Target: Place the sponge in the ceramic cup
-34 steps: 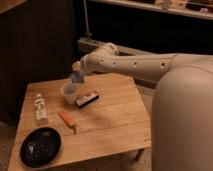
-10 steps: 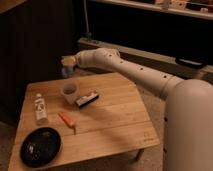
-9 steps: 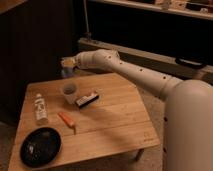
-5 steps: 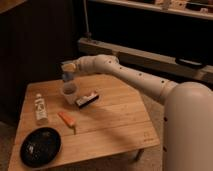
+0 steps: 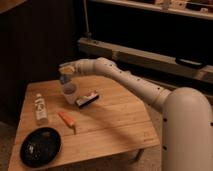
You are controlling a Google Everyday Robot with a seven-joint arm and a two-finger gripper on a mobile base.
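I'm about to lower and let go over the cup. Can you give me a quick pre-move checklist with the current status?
1. Sponge held by the gripper: ok, the jaws look shut on it and blue shows beneath them.
2. Gripper above the cup: ok, it hangs just over the rim, at the far side of the table.
3. Cup upright: ok.
4. Sponge centred over the opening: cannot tell from this one view.
5. Cup empty inside: cannot tell.
6. Room around the cup: not ok on one side, where the black-and-white block lies close beside it. The bottle and orange stick sit apart, ok.
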